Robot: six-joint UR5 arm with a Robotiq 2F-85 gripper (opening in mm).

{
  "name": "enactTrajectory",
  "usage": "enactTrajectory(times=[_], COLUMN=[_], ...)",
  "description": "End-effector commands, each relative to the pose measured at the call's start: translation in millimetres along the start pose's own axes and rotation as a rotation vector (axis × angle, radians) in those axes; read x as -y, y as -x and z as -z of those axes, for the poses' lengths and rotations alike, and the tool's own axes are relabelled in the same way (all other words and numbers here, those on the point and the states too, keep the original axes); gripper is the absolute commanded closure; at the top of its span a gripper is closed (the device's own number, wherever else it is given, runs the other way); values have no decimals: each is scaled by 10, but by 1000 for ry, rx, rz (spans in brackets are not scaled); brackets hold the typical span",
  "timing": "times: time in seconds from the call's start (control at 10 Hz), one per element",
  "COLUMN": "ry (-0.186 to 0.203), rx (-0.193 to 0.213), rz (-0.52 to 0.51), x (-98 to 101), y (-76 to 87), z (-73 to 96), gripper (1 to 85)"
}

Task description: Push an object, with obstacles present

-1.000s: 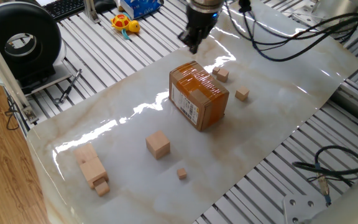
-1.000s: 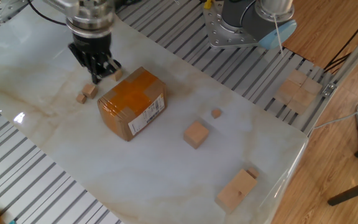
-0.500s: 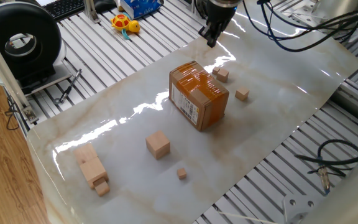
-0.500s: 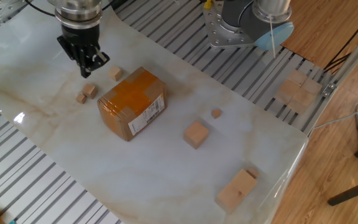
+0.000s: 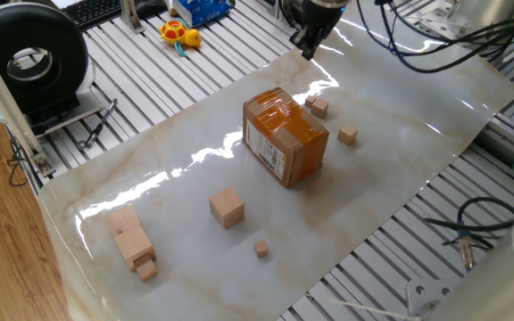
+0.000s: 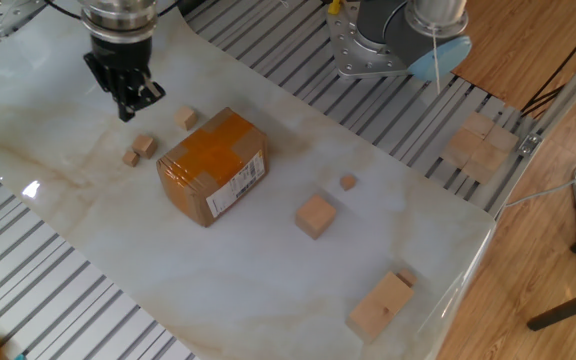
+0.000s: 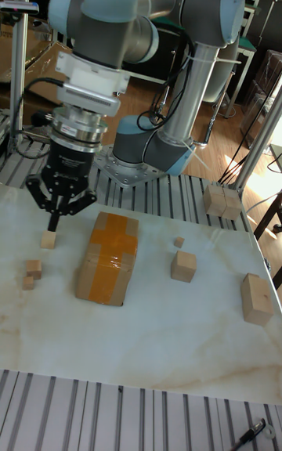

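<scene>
Two near-identical small light-wood cubes lie beside the cardboard box [image 5: 284,135] [image 6: 213,165] [image 7: 106,257]. One cube [image 5: 318,107] [image 6: 186,118] [image 7: 48,240] sits by the box's corner. The other cube [image 5: 347,135] [image 6: 145,146] [image 7: 31,267] has a smaller bit of wood against it. I cannot tell which of the two is the object. My gripper [image 5: 307,49] [image 6: 125,110] [image 7: 55,224] is shut on nothing. It hangs a little way out from both cubes, on their side away from the box, and touches neither.
A larger wooden cube [image 5: 227,207] [image 6: 315,215] [image 7: 183,265] and a tiny cube [image 5: 261,249] [image 6: 348,182] [image 7: 178,242] lie past the box. Stacked wood blocks [image 5: 132,241] [image 6: 381,305] [image 7: 256,298] sit near the table's end. More blocks [image 6: 478,145] [image 7: 223,200] rest on the slatted frame.
My gripper has drawn away from the box and the small cubes, towards the table's edge. The cubes and the box have not moved.
</scene>
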State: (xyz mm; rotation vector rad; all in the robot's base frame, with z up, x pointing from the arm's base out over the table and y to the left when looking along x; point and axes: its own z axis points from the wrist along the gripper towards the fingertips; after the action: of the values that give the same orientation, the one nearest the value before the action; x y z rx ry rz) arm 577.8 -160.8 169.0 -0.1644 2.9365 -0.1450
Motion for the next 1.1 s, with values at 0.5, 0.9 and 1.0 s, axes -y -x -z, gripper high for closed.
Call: enactTrajectory(times=[0.5, 0.9, 1.0], ry=[51, 91, 95], rx=[-78, -131, -98], rz=[35, 50, 66], x=[379, 346, 356], y=[-87, -229, -143], z=[16, -234, -362], gripper=[843, 843, 843])
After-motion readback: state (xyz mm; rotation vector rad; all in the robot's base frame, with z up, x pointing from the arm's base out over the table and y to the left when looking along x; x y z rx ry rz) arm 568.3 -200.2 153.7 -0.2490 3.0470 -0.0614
